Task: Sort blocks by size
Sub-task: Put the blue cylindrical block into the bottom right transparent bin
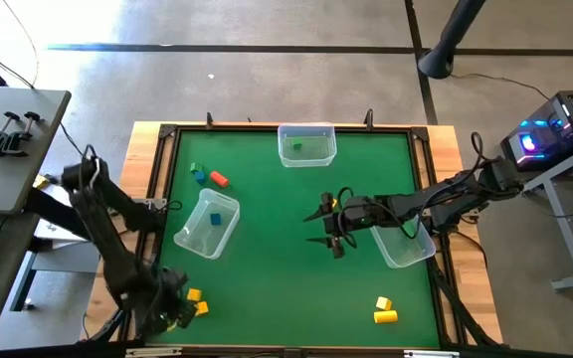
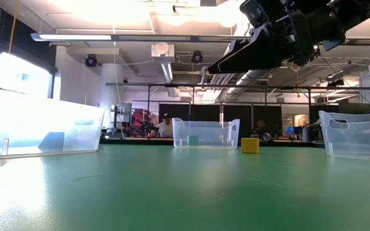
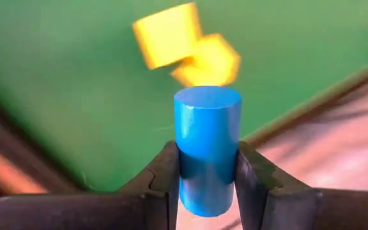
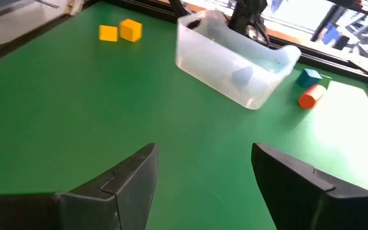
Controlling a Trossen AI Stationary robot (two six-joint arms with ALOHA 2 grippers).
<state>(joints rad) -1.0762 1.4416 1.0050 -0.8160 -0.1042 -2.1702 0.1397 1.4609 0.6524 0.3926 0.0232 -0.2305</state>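
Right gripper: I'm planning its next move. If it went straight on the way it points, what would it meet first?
Probably bare green mat. The right gripper, fingers open, aims across it; the clear bin stands farther off, slightly to one side. Depth is hard to judge.

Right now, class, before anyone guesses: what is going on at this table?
A two-armed robot is sorting small coloured blocks into clear bins. The left gripper, at the near left corner of the green table, is shut on a blue cylinder, just beside two yellow blocks. The right gripper hovers open and empty over the table's middle. Other blocks lie loose on the mat, and one green block sits in the far bin.
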